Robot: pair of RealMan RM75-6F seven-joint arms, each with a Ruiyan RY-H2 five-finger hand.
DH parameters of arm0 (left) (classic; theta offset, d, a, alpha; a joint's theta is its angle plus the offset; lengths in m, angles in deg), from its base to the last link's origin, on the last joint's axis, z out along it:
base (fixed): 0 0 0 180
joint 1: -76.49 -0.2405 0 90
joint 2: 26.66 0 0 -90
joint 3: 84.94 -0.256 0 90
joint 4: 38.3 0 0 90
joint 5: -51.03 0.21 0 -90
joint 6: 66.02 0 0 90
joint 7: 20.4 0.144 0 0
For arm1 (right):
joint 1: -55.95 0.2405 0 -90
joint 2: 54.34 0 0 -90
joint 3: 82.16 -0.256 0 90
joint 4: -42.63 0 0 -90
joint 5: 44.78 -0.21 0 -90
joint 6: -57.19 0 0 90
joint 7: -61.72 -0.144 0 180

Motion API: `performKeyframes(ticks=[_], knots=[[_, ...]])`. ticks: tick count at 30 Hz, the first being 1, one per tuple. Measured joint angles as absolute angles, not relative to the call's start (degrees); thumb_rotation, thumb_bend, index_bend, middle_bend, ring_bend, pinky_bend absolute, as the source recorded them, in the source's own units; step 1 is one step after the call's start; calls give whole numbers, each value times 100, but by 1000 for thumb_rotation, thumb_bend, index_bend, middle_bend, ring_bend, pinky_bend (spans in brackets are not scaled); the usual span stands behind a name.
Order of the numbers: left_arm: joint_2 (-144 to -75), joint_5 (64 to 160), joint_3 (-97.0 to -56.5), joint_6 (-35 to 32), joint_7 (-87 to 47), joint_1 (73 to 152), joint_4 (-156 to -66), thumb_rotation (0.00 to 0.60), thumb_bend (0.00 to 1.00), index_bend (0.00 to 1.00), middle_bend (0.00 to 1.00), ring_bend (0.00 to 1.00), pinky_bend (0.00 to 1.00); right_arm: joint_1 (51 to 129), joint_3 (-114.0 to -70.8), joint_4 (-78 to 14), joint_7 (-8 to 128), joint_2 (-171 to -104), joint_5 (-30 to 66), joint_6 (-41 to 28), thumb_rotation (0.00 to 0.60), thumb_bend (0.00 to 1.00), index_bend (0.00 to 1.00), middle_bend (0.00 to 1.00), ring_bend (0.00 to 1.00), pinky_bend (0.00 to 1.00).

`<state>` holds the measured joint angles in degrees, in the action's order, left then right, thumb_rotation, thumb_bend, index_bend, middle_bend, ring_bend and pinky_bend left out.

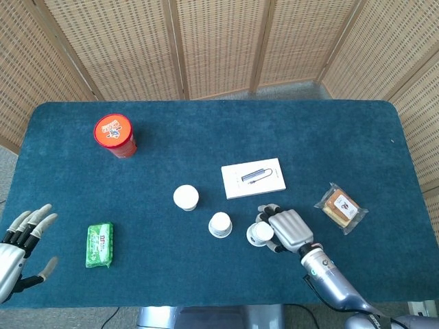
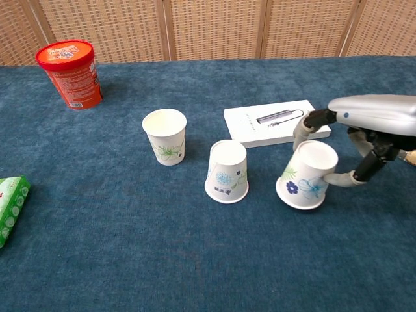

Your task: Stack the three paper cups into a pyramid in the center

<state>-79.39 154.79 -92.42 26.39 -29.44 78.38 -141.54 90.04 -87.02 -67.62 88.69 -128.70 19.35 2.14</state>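
Three white paper cups with flower prints are in play. One cup stands upright left of centre. A second cup stands upside down in the middle. My right hand grips the third cup, which is upside down, tilted and held just above the cloth, to the right of the middle cup. My left hand hangs open off the table's front left corner, holding nothing.
A white box lies just behind the held cup. A red tub stands at the back left. A green packet lies front left, and a wrapped snack lies on the right.
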Motion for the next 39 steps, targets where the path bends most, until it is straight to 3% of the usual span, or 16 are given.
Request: performKeyframes(ticks=[12, 39], knots=[[-7942, 15412, -9236, 2700, -3050, 7751, -14046, 600, 447, 0, 0, 0, 12, 9545, -8876, -6735, 9247, -13099, 1312, 392, 600, 396, 403, 205, 172, 706], [-7962, 15347, -9212, 2771, -3141, 7627, -13935, 600, 446, 0, 0, 0, 11, 10210, -8815, -6321, 9474, -13456, 676, 425, 600, 397, 400, 208, 173, 706]])
